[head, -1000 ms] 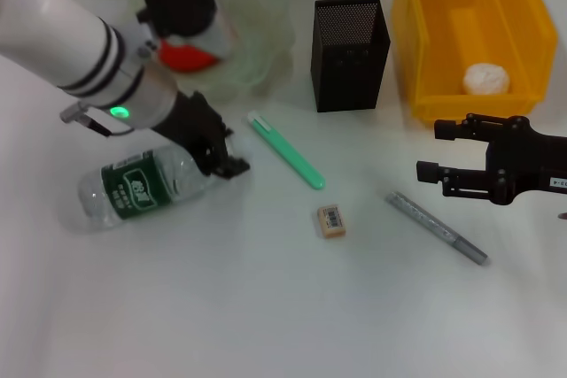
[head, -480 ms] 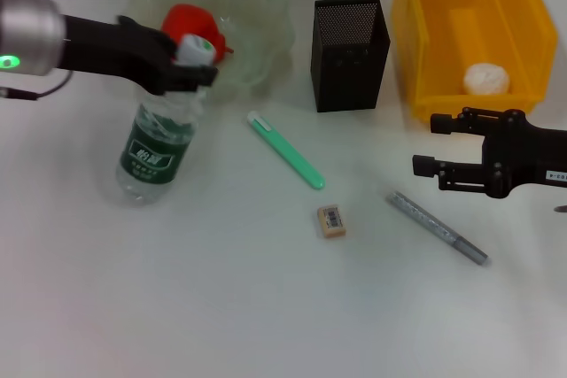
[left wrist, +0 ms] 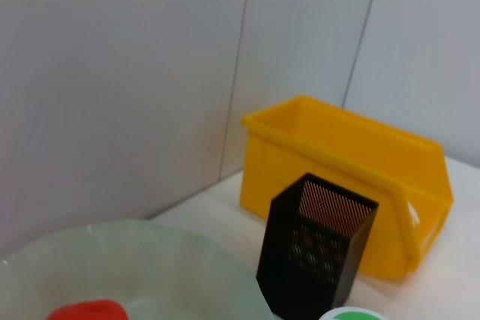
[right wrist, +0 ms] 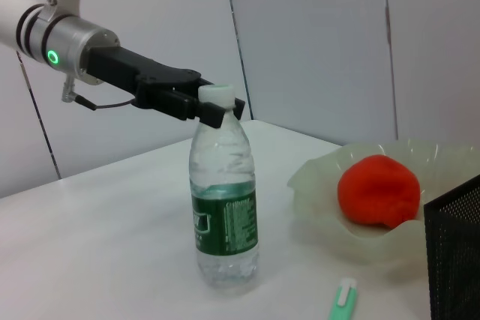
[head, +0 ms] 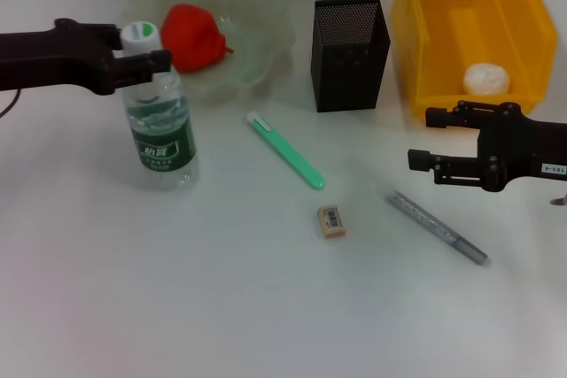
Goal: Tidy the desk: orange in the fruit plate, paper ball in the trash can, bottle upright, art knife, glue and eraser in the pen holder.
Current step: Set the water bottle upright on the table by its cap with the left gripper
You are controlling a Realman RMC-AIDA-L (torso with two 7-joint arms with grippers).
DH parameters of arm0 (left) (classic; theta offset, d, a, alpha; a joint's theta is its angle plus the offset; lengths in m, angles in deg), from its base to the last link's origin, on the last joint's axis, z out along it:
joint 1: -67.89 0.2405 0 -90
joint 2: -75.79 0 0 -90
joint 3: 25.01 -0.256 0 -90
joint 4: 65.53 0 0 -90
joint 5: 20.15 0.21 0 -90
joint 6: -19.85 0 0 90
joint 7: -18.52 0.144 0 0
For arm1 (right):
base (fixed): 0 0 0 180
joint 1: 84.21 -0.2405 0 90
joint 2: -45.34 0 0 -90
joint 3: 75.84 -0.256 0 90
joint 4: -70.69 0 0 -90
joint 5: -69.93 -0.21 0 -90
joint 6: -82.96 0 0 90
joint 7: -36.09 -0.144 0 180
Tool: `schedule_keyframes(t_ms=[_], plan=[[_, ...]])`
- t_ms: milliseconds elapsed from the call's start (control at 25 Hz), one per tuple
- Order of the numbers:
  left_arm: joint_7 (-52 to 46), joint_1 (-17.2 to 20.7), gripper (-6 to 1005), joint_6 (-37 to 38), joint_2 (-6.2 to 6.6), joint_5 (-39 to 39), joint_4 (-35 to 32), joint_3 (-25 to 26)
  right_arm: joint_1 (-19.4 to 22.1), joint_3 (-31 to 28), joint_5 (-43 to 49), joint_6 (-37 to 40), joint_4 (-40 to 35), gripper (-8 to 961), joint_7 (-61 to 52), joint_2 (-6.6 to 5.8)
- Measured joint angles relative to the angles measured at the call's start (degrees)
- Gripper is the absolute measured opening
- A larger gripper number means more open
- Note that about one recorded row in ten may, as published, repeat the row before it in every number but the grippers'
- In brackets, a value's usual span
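Head view: the bottle (head: 160, 121) stands upright on the tabletop (head: 221, 289), just in front of the fruit plate (head: 266, 33), which holds the orange (head: 195, 34). The left claw (head: 135, 57) reaches in from the side with its fingers on either side of the neck, under the cap, clamped on the bottle; that high side grip looks meant to steady it while it settles on its base. The paper ball (head: 486, 78) lies inside the trash can (head: 425, 50). The pen holder (head: 349, 52) stands between plate and bin, and nothing shows in it. The eraser (head: 330, 220) lies flat near the middle, between a green stick-shaped tool (head: 285, 150) and a grey pen-like tool (head: 437, 227). The right claw (head: 421, 139) hovers above the tabletop near the grey tool, fingers apart, probably staged for the small items.

Left wrist view: the orange (left wrist: 82, 311) shows in the fruit plate (left wrist: 150, 260), with the pen holder (left wrist: 315, 252) and trash can (left wrist: 352, 162) beyond; the white-green cap (left wrist: 351, 314) peeks at the edge.

Right wrist view: the bottle (right wrist: 223, 200) is vertical, the left claw (right wrist: 214, 106) pinching just under its cap; orange (right wrist: 377, 189) in the plate (right wrist: 315, 185).
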Motion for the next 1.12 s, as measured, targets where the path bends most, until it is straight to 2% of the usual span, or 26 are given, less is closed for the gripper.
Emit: schedule_keyframes(t_ms=[80,360,600,1120], plan=[[2.3,1.8,446,0.0,0.01,-3.0,0.2,0.9,-0.2,0.0,0.1,0.0,0.0,675,0.0,0.0],[9.5,3.9,445,-0.2,-0.35,-8.6,3.6,3.7,-0.3,0.5,0.1,-0.6,0.1,670,0.0,0.0],[14.7,4.1,450,-2.1,-1.09,-10.3,6.2,4.9,-0.4,0.5,0.1,-0.6,0.1,666,0.0,0.0],[21.6,3.0,484,-8.6,-1.21,-13.2,12.8,5.2,-0.4,0.3,-0.1,-0.4,0.0,658,0.0,0.0]])
